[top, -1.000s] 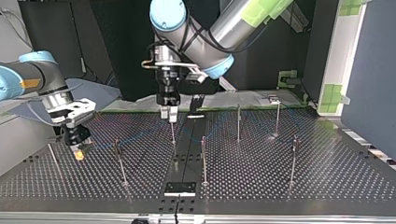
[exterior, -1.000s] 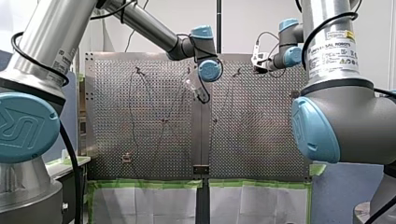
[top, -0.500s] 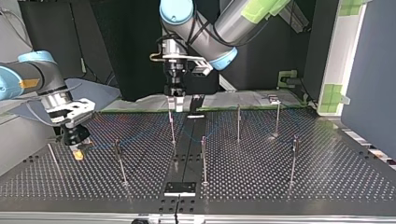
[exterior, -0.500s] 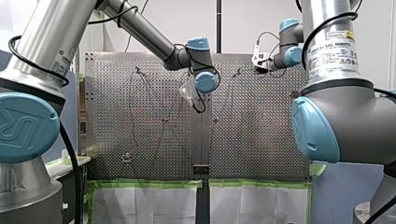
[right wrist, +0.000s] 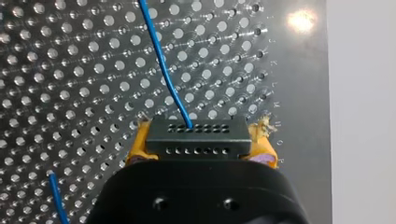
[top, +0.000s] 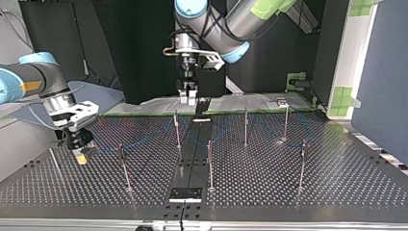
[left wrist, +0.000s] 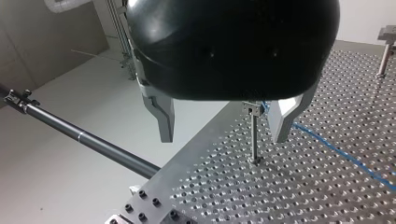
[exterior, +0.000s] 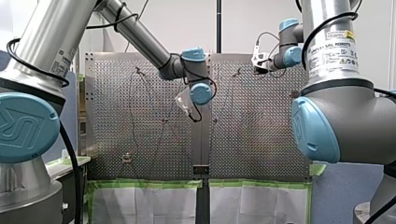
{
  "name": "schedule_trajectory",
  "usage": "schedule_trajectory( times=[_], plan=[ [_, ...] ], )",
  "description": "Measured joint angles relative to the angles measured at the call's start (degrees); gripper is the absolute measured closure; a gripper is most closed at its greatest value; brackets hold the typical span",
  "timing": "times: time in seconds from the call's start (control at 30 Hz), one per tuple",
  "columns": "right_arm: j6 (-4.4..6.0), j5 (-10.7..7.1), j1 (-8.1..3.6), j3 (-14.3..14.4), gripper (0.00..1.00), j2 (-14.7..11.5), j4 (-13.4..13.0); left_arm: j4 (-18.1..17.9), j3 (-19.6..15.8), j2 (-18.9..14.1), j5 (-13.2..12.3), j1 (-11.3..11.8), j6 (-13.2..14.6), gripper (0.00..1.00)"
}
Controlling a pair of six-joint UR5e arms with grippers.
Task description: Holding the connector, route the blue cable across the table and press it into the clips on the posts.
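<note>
Connector sits clamped in our right claw, anchoring the blue cable across the surface; our left claw hangs fingers apart over a post, probably ready to press

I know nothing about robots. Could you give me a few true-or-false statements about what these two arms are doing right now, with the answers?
1. The right jaws are shut on a dark connector. True.
2. A blue cable comes out of the connector. True.
3. The left jaws grip the cable. False: they stand open and empty, and a post shows between them.
4. The right jaws have green pads. False: the pads are yellow.
</note>
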State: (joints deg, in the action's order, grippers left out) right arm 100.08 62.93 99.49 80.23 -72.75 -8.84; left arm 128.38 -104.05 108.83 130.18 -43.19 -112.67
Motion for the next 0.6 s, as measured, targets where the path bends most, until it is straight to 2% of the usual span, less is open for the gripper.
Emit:
schedule_trajectory(
  times=[0.27,0.6],
  plan=[
    [-0.49,0.00,0.19,0.1,1.00,0.0,0.8,-3.8,-3.8,0.0,-0.1,0.0,0.0,0.00],
    [-0.57,0.20,0.09,0.1,1.00,-0.1,1.3,-9.2,-9.2,0.0,-0.1,0.0,0.0,0.00]
  ],
)
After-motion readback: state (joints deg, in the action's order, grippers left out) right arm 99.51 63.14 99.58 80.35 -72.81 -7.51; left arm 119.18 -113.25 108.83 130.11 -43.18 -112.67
